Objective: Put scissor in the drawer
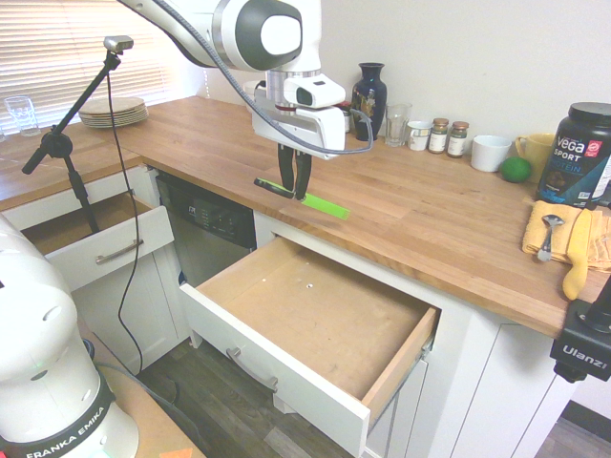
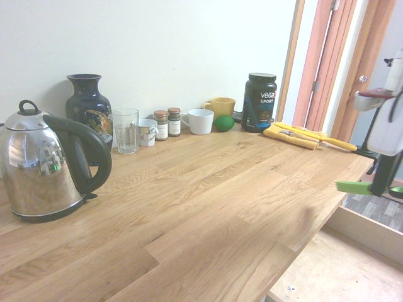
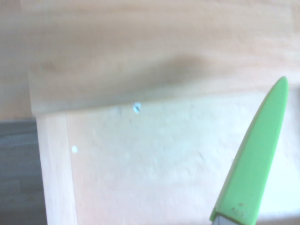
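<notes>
My gripper (image 1: pixel 295 194) is shut on the scissor (image 1: pixel 323 203), held level in the air at the counter's front edge, above the back of the open drawer (image 1: pixel 325 315). The lime-green sheath points right and the dark handles stick out left of the fingers. In the second exterior view the gripper (image 2: pixel 381 189) sits at the right edge, with the scissor's green sheath (image 2: pixel 352 187) pointing left over the drawer (image 2: pixel 334 270). The wrist view shows the scissor's sheath tip (image 3: pixel 255 173) over the drawer's bare wood floor (image 3: pixel 140 164).
A smaller white drawer (image 1: pixel 95 243) stands open at the left. Along the counter's back are plates (image 1: pixel 113 111), a dark vase (image 1: pixel 368 95), a glass (image 1: pixel 397 124), spice jars (image 1: pixel 448 136), a white mug (image 1: pixel 490 152), a lime (image 1: pixel 516 169), a black tub (image 1: pixel 579 155) and a yellow cloth (image 1: pixel 563 239). A kettle (image 2: pixel 44 167) shows near the second exterior camera.
</notes>
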Robot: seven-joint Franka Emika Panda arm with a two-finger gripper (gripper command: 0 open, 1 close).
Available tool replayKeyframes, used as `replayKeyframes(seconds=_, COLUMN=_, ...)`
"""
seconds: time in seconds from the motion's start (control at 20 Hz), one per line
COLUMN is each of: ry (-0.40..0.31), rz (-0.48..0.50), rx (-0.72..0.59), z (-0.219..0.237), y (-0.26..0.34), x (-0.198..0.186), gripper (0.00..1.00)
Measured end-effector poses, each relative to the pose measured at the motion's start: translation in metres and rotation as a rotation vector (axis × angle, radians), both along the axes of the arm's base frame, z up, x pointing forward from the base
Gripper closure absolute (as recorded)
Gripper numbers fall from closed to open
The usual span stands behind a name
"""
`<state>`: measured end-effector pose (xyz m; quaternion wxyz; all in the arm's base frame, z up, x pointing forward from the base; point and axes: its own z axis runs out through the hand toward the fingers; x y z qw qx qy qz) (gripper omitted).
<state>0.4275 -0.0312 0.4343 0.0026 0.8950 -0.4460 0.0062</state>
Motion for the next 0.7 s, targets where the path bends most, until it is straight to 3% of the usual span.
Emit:
replayKeyframes(seconds=0.25, ry=0.009, rz=0.010, rx=0.003, z=-0.035, y=-0.003, x=-0.019, gripper=1.00)
replayKeyframes(seconds=0.7, ry=0.016, rz=0.050, rx=-0.002, z=-0.113, y=0.004, x=-0.016, gripper=1.00)
